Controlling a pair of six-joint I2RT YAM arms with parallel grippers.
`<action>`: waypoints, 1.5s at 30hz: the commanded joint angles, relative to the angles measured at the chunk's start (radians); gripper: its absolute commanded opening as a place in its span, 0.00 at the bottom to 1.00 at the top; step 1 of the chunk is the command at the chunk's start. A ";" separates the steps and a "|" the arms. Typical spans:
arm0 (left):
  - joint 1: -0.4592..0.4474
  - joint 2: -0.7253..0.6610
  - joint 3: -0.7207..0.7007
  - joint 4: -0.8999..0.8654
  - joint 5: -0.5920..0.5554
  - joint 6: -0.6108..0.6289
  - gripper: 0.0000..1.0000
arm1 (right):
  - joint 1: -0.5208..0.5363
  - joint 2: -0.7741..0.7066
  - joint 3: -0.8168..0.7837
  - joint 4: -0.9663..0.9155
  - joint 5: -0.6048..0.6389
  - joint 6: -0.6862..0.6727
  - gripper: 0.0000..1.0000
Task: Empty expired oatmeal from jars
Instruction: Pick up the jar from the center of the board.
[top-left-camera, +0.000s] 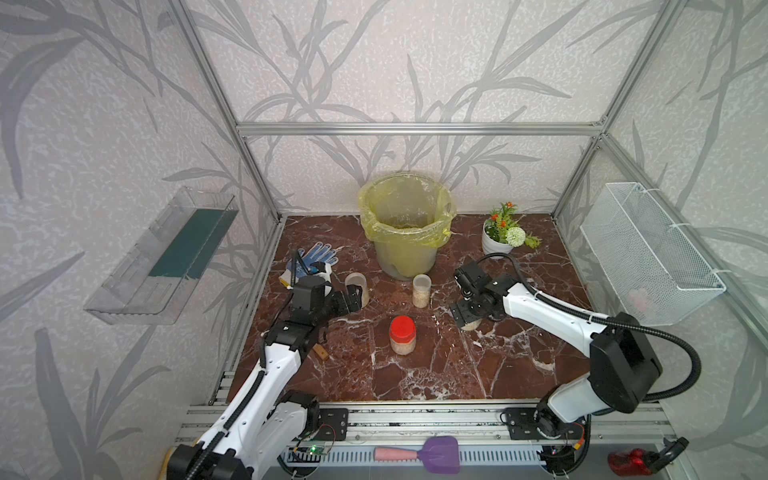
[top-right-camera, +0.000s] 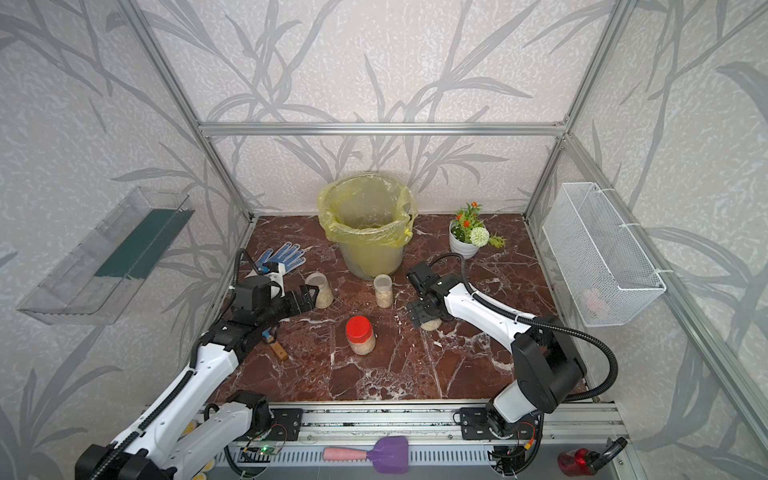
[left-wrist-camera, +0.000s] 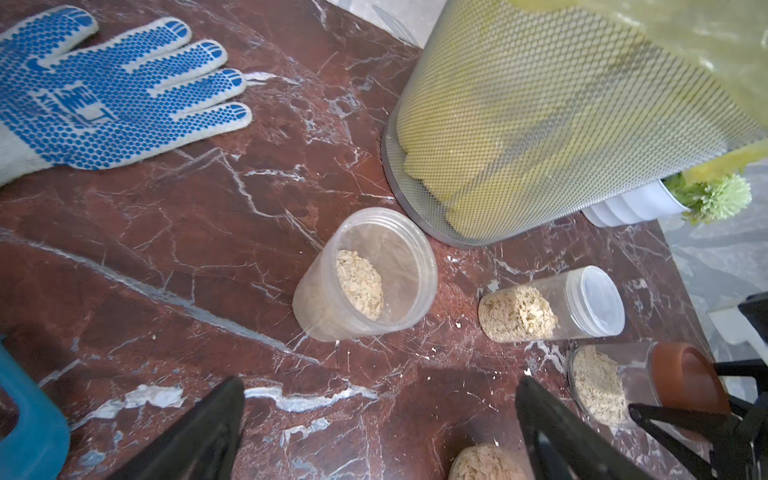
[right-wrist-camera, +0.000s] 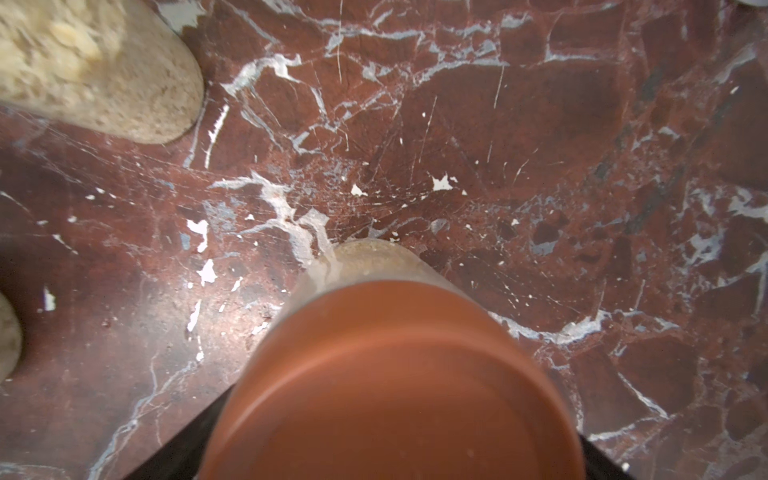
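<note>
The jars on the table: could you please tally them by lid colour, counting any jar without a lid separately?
Jar with a red lid: 1
Jar with a brown lid: 1
Jar with a clear lid: 1
Jar with no lid: 1
Total: 4

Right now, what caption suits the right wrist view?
The right gripper flanks a brown-lidded oatmeal jar on a red marble table.
</note>
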 joint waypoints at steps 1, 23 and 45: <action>-0.020 0.009 0.034 0.021 -0.018 0.038 0.99 | -0.010 0.014 0.019 -0.003 -0.016 -0.009 0.88; -0.153 0.068 0.116 0.082 0.026 0.204 0.99 | -0.110 -0.114 0.066 -0.054 -0.223 -0.015 0.41; -0.417 0.308 0.317 0.148 0.132 0.510 0.99 | -0.249 -0.192 0.282 -0.327 -0.524 -0.020 0.34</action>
